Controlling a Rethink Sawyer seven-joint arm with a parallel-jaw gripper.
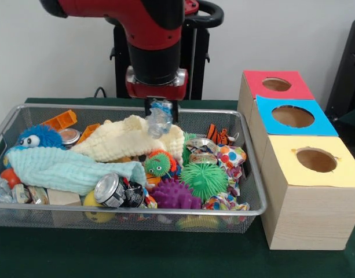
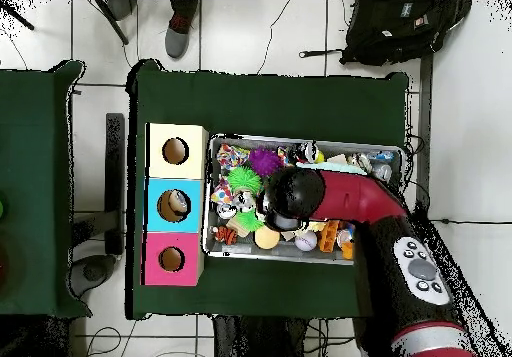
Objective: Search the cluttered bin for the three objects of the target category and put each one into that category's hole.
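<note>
The red-and-black arm's gripper point(image 1: 160, 110) hangs above the silver wire-mesh bin point(image 1: 246, 174), its fingers clamped on a small clear plastic bottle point(image 1: 159, 120). The bottle looks light, thin-walled, crushable and slick, so a gentle mid-body grip seems best.
</note>
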